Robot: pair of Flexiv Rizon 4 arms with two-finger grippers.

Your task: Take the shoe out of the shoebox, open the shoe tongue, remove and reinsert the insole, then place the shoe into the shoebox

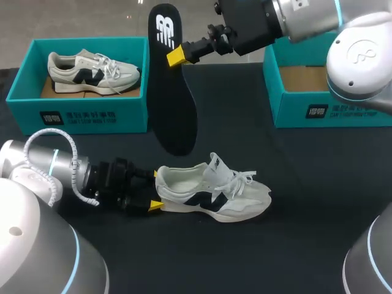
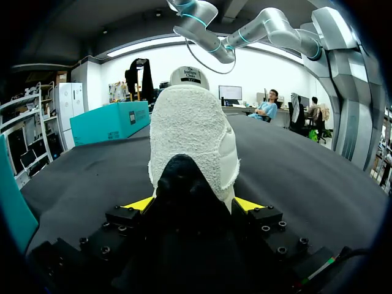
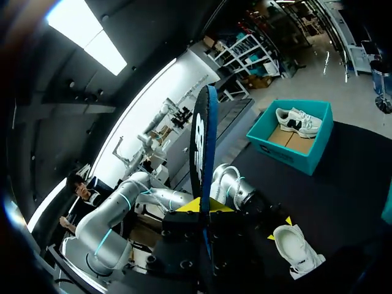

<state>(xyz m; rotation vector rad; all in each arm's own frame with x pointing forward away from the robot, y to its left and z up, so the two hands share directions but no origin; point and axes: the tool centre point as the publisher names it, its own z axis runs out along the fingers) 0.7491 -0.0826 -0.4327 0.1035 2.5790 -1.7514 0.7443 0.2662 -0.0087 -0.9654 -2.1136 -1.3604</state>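
A white shoe (image 1: 211, 193) with a dark side mark lies on the black table, toe to the right. My left gripper (image 1: 154, 191) is shut on its heel, a yellow tip on each side. In the left wrist view the heel (image 2: 193, 147) fills the gap between the fingertips (image 2: 139, 204). High above the table's far side, my right gripper (image 1: 177, 56) is shut on the black insole (image 1: 174, 104), which hangs down on edge. The right wrist view shows the insole (image 3: 205, 147) edge-on in that gripper (image 3: 205, 207), with the shoe (image 3: 297, 245) far below.
A teal shoebox (image 1: 79, 116) at the back left holds a second white shoe (image 1: 92, 72). An open teal shoebox (image 1: 324, 104) stands at the back right, under my right arm. Bare black cloth covers the table in front of the shoe.
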